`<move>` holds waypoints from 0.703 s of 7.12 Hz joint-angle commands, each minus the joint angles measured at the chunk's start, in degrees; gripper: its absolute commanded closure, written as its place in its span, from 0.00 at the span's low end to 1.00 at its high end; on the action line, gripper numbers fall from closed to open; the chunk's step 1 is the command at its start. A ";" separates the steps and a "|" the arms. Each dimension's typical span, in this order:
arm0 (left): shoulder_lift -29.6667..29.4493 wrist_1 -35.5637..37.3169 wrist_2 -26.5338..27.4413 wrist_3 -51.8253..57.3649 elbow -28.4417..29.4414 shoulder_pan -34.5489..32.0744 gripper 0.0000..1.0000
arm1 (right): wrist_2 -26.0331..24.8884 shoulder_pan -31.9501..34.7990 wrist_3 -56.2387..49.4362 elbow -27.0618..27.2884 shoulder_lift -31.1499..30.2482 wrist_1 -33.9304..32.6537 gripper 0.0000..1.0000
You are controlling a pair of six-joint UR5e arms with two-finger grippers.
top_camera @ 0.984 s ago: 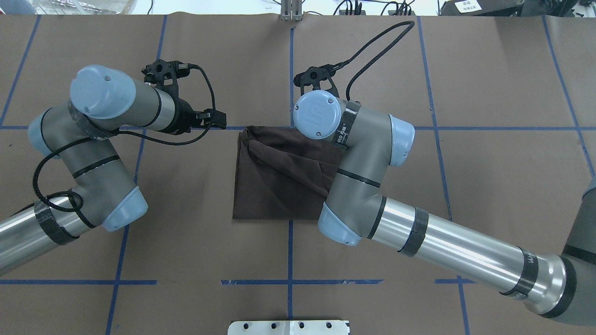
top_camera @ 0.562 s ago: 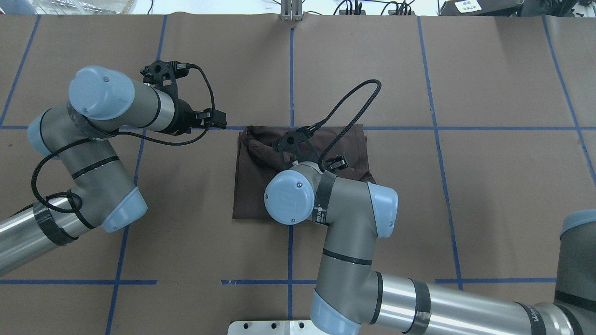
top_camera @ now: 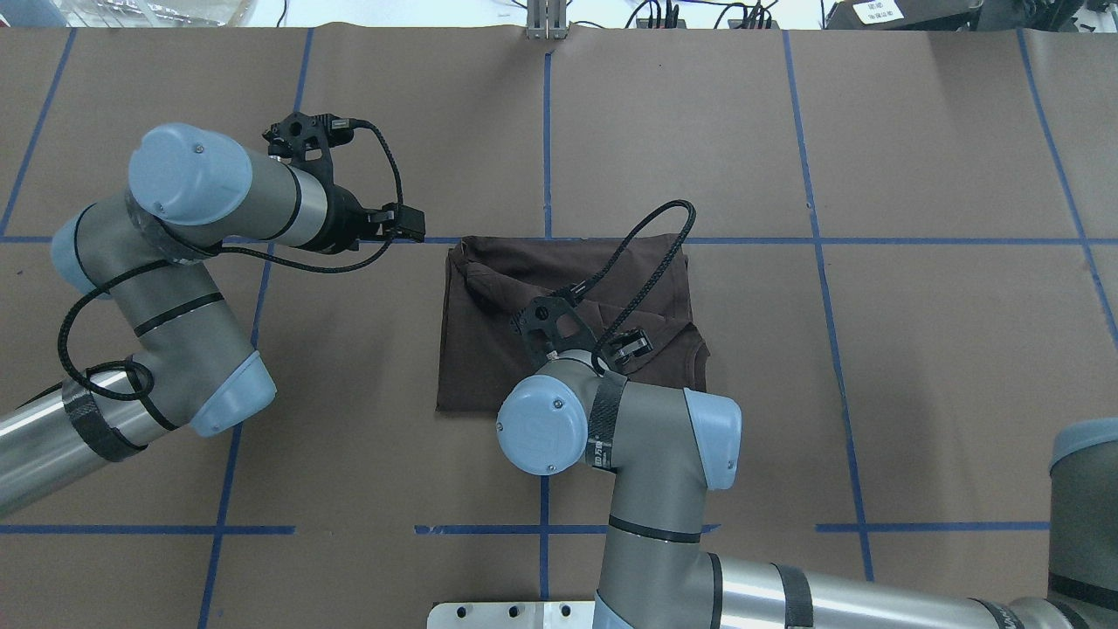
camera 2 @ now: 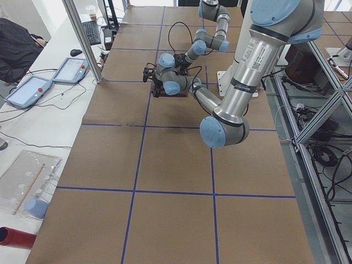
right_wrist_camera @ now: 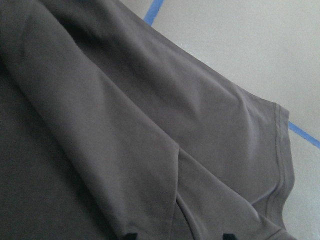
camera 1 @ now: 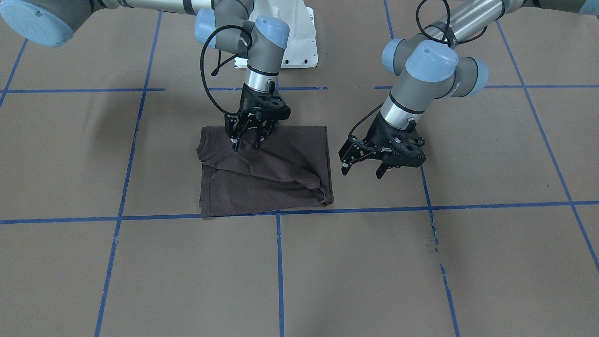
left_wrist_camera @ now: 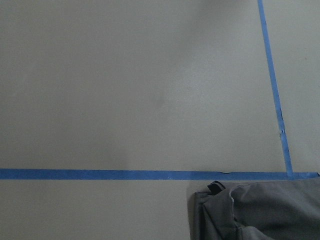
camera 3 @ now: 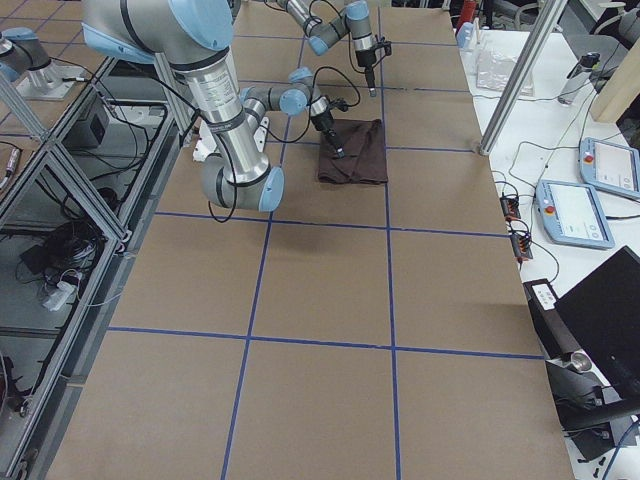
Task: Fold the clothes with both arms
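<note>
Table (top_camera: 873,131): brown paper top w/ blue tape lines (top_camera: 917,241) in a grid.

R arm (top_camera: 664,454): comes in from the robot's right w/ forearm low along the robot-side edge. Elbow is bent and the wrist reaches fwd over the T-shirt. In the front view the last link points almost straight down.

L arm (top_camera: 175,288): folded back on itself on the left side. Wrist link is aimed across toward the shirt's far-left corner, tilted down at an angle.

T-shirt (camera 1: 281,178): dark brown, flat near table centre, folded to a rough rectangle. Its far edge runs right along a tape line, and the centre tape line passes under it. A thick diagonal fold crosses it from the far-left corner toward the right edge. A hemmed sleeve edge sticks out on the robot's right.

R gripper (camera 1: 245,148): points down, fingers apart w/ a modest gap, nothing pinched. Tips are at the cloth on the robot-side part; touching or just above, can't tell. In its wrist cam, cloth folds fill the view, w/ two black tips apart at the bottom edge.

L gripper (camera 1: 361,172): fingers spread wide, empty, hovering over bare table just beside the shirt's left edge, not touching it.

Cable (top_camera: 664,236): black, loops from the R wrist out over the shirt's far edge.
</note>
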 commanded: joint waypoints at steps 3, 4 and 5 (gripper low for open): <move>0.35 0.00 0.00 0.00 0.00 0.00 0.00 | 0.37 -1.10 -0.18 0.06 0.01 0.18 0.35; 0.35 0.00 0.09 0.00 0.00 0.00 0.00 | 0.46 -1.11 -0.18 0.06 -0.08 0.18 0.35; 0.35 0.00 0.00 -0.26 0.00 0.00 0.00 | 0.81 -1.19 -0.27 0.06 -0.25 0.18 0.36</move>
